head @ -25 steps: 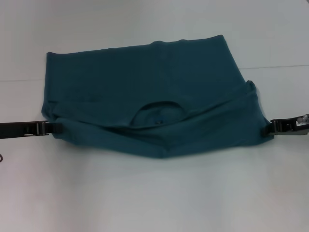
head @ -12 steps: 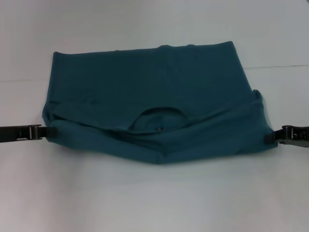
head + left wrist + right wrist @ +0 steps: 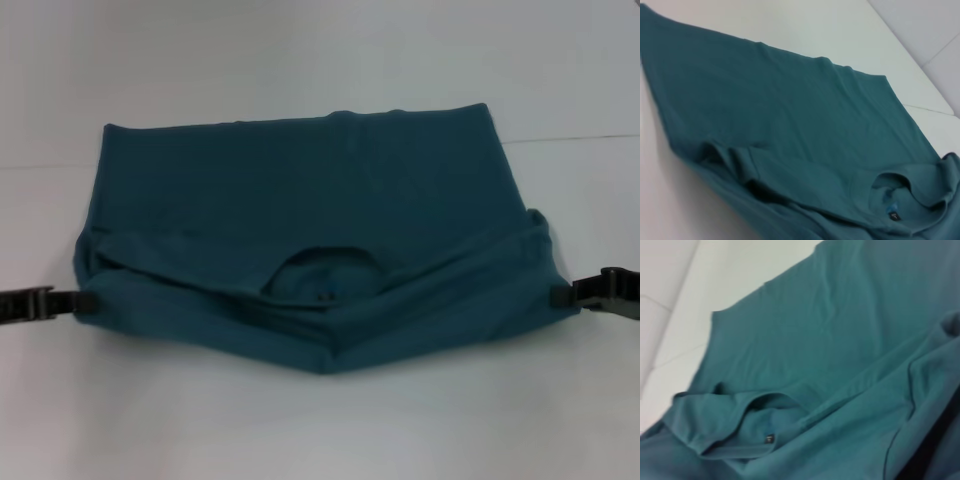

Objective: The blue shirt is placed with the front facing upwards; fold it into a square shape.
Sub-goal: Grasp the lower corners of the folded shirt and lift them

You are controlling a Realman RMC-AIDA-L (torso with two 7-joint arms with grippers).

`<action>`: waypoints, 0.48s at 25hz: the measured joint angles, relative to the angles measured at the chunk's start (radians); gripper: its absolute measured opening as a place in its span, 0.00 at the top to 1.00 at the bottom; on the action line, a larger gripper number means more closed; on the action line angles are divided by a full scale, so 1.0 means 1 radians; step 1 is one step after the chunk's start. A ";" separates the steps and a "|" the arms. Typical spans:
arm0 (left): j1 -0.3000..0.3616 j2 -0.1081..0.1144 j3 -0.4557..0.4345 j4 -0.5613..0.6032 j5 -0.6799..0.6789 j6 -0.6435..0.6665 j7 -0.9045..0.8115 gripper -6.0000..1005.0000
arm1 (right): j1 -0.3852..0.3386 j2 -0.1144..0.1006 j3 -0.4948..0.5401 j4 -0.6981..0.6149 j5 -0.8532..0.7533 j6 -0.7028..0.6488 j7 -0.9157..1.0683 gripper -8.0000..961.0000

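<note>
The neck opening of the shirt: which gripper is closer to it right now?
Left, slightly. The left gripper holds the shirt's left edge; the right gripper holds the right edge, farther from the neck opening.

I can't see my left gripper (image 3: pixel 82 300) fingertips or my right gripper (image 3: pixel 562 295) fingertips; the blue shirt (image 3: pixel 310 215) edge hides them. Both my arms are cut off at the sides.

A bare test bench of the laboratory sort rather than a home, judging by the plain, smooth white tabletop (image 3: pixel 320 430) made of panels butted together (thin seam lines (image 3: pixel 575 137) cross it), with only a dark teal-blue cotton T-shirt (image 3: pixel 300 200) on it
</note>
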 joint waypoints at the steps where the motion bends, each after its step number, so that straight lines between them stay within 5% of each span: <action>1: 0.012 0.001 -0.009 -0.006 0.000 0.016 0.001 0.98 | -0.005 0.001 0.012 0.000 0.000 -0.020 0.000 0.96; 7: 0.055 0.005 -0.064 -0.018 -0.033 0.098 0.005 0.98 | -0.034 -0.006 0.118 -0.001 0.011 -0.129 0.004 0.96; 12: 0.032 0.041 -0.114 -0.010 -0.122 0.126 -0.001 0.98 | -0.025 -0.043 0.193 -0.002 0.070 -0.168 0.008 0.96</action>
